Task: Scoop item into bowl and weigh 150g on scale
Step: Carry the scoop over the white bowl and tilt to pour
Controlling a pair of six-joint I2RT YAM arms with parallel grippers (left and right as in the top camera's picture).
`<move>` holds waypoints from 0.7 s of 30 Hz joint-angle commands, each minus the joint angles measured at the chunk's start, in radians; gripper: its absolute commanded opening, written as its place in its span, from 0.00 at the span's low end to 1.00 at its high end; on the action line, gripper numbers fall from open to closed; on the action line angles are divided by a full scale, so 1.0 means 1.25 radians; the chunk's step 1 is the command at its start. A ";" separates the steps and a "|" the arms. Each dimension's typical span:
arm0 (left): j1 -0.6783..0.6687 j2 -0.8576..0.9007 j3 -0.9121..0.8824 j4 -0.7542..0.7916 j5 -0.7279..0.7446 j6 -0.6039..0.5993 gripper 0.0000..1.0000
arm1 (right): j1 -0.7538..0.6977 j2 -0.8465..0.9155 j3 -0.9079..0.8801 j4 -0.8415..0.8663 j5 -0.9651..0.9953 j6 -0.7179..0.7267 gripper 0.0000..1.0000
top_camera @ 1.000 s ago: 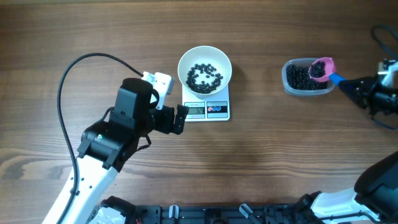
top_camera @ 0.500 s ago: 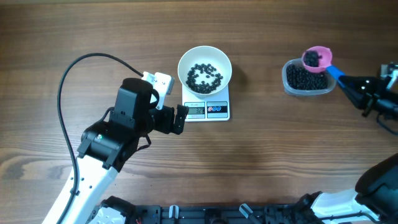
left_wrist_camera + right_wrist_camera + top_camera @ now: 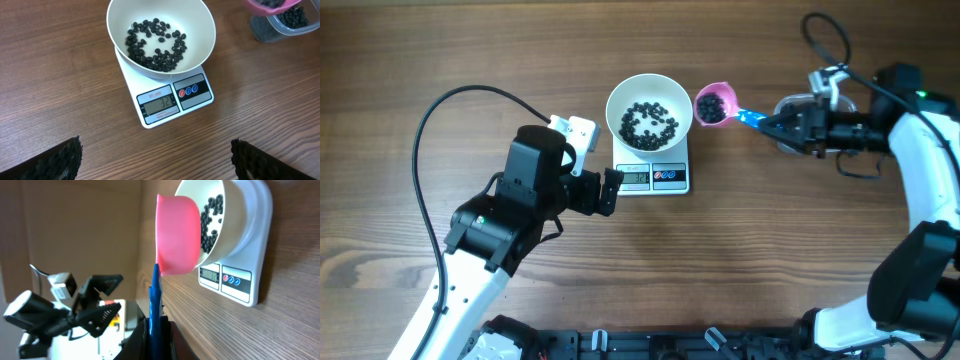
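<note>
this looks like a robotics lab bench, not a kitchen. a plain wood-grain table [image 3: 770, 250] has a small white scale [image 3: 653, 175] at its middle, with a white bowl [image 3: 649, 108] of black beads [image 3: 649, 123] on it. left of the scale stands a black-and-white robot arm [image 3: 510, 215] trailing a loose black cable [image 3: 470, 90]. right of the scale a second arm [image 3: 925, 165] reaches in with a pink plastic scoop [image 3: 715, 104]. nearer than the scale, a black mounting rail [image 3: 650, 345] runs along the table's edge.
</note>
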 commanded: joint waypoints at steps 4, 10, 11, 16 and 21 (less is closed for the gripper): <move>-0.002 0.002 0.004 0.000 -0.008 -0.005 1.00 | 0.165 -0.035 0.006 0.162 0.082 0.105 0.04; -0.002 0.002 0.004 0.000 -0.008 -0.005 1.00 | 0.290 -0.044 0.011 0.298 0.251 0.150 0.04; -0.002 0.002 0.004 0.000 -0.008 -0.005 1.00 | 0.307 -0.050 0.011 0.315 0.301 0.158 0.04; -0.002 0.002 0.004 0.000 -0.008 -0.005 1.00 | 0.359 -0.085 0.011 0.376 0.477 0.162 0.04; -0.002 0.002 0.004 0.000 -0.008 -0.005 1.00 | 0.385 -0.085 0.011 0.413 0.556 0.077 0.04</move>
